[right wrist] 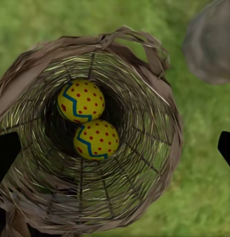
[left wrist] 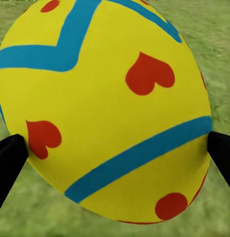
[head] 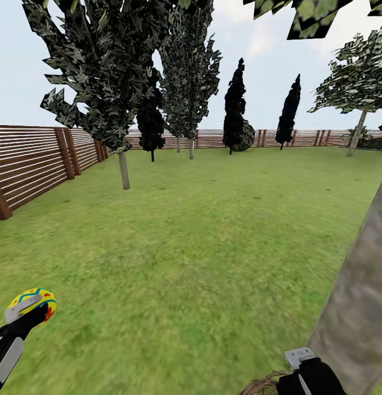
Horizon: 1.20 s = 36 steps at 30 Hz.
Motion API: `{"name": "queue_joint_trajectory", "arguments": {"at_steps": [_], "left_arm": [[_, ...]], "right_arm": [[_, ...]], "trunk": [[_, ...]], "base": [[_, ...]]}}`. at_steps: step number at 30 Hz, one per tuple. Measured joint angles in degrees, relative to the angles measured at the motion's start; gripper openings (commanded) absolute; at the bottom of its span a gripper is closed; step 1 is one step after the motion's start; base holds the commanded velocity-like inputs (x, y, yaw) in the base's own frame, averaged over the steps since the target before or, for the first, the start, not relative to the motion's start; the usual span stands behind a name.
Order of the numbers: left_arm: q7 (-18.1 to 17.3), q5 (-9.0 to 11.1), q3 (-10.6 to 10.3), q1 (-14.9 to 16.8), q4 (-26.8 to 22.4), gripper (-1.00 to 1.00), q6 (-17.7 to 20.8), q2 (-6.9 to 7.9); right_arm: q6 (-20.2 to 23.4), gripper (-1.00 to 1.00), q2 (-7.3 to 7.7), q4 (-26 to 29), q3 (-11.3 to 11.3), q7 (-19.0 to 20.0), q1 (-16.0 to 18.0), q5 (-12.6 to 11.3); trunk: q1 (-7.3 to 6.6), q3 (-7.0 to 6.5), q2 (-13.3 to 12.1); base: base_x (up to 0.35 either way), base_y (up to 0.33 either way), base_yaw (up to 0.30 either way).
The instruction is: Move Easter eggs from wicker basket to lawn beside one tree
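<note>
Surroundings: we see a thick mottled grey-brown trunk (head: 358,296) rising at 4 o'clock in the head view, just beside the right arm; a thin pale-trunked tree with dark leaves (head: 124,170) stands at 10 o'clock, well apart.
Fence: a brown slatted wooden fence (head: 32,162) runs along 9 o'clock and across the far edge.
Ground: a wide green grass lawn (head: 201,241), flat and patchy, under a pale sky.
Left pincer (head: 27,311): at 7 o'clock, its black fingers (left wrist: 8,158) pressed against both sides of a yellow egg with blue zigzag bands and red hearts (left wrist: 105,108), held above the grass.
Right pincer (head: 300,365): at 5 o'clock, over a round brown woven-twig basket (right wrist: 144,163); it stands wide, but we cannot tell whether it grips the basket.
Basket contents: two yellow eggs with red dots and a blue zigzag (right wrist: 81,100) (right wrist: 96,139), touching each other on the bottom.
Count: three eggs, one basket, three slim black cypresses (head: 234,109) by the far fence.
</note>
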<state>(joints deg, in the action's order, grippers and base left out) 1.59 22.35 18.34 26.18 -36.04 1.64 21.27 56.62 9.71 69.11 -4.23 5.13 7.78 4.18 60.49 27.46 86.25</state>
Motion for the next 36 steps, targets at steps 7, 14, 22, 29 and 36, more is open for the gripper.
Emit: {"name": "queue_joint_trajectory", "arguments": {"at_steps": [7, 14, 22, 29, 36], "left_arm": [[0.00, -0.08, -0.17, 0.00, 0.00, -1.00, 0.09, -0.35], [0.08, -0.08, -0.18, 0.00, 0.01, -1.00, 0.26, -0.36], [0.08, 0.00, -0.18, 0.00, -0.06, -1.00, 0.24, -0.44], [0.08, -0.04, -0.18, 0.00, 0.00, -1.00, 0.27, -0.44], [0.08, -0.07, -0.28, 0.00, 0.01, -1.00, 0.27, -0.46]], "right_arm": [[0.00, 1.00, 0.00, -0.03, 0.00, 0.00, 0.00, -0.01], [0.00, 1.00, -0.01, -0.17, -0.08, 0.00, 0.00, 0.06], [0.00, 1.00, 0.00, -0.18, 0.00, -0.01, 0.00, 0.07], [0.00, 1.00, 0.00, -0.18, 0.00, -0.01, 0.00, 0.07], [0.00, 1.00, 0.00, -0.18, 0.00, -0.01, 0.00, 0.07]], "trunk": [[0.87, 0.71, 1.59], [2.41, 1.97, 4.40], [4.17, 3.41, 7.61], [5.71, 4.67, 10.42], [7.24, 5.92, 13.23]], "base": [[0.000, 0.000, 0.000], [0.000, 0.000, 0.000], [0.000, 0.000, 0.000], [0.000, 0.000, 0.000], [0.000, 0.000, 0.000]]}}
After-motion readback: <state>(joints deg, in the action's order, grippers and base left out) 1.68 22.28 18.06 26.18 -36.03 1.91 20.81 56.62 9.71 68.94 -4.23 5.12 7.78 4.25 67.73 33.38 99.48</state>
